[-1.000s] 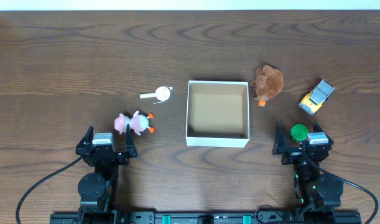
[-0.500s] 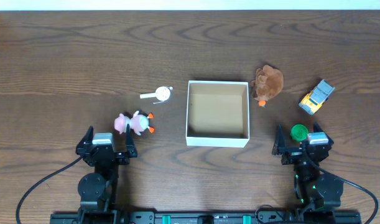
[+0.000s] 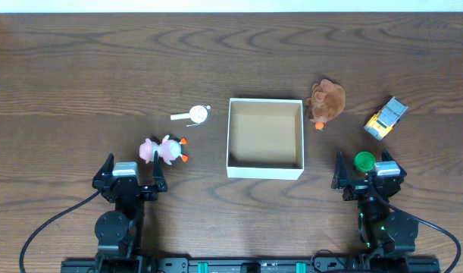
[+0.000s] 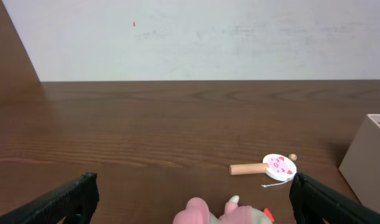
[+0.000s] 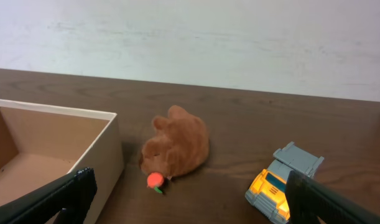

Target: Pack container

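Square white container [image 3: 265,171], brown inside — left gripper [image 3: 132,170] fingers spread wide, holding nothing, right gripper [image 3: 365,173] the same — pink toy [image 3: 163,149] just ahead of left gripper.

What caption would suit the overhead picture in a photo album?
Empty container, five small toys scattered around it, left gripper and right gripper open at the near edge.

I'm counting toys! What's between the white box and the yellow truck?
A brown plush toy lies between the box and the truck, plainest in the right wrist view.
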Controlling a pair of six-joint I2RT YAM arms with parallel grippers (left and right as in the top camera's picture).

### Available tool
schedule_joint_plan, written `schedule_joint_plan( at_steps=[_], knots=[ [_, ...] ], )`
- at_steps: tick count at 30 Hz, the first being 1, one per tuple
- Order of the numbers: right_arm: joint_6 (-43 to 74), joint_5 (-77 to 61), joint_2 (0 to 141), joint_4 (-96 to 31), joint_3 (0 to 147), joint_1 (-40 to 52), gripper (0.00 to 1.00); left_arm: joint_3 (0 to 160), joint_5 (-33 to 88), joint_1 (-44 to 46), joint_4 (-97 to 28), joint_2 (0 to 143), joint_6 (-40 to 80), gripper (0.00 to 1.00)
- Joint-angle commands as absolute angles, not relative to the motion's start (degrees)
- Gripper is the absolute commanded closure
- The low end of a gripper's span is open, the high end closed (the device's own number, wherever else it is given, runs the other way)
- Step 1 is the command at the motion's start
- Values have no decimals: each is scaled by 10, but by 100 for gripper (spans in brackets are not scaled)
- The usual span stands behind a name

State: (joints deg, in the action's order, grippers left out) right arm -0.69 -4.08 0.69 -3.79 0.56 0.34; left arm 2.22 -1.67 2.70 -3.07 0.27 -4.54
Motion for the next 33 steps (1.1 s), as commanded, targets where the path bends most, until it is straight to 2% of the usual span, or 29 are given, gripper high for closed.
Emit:
schedule_joint_plan(
  at_steps=[1, 23, 33],
  knots=[
    [-14, -39, 3, -38, 3, -2, 1, 2, -12, 24, -40, 2, -49, 2],
    [-14, -39, 3, -38, 3, -2, 1, 2, -12, 24, -40, 2, -49, 2],
    [10, 45, 4, -37, 3, -2, 1, 2, -12, 24, -40, 2, -49, 2]
  ],
)
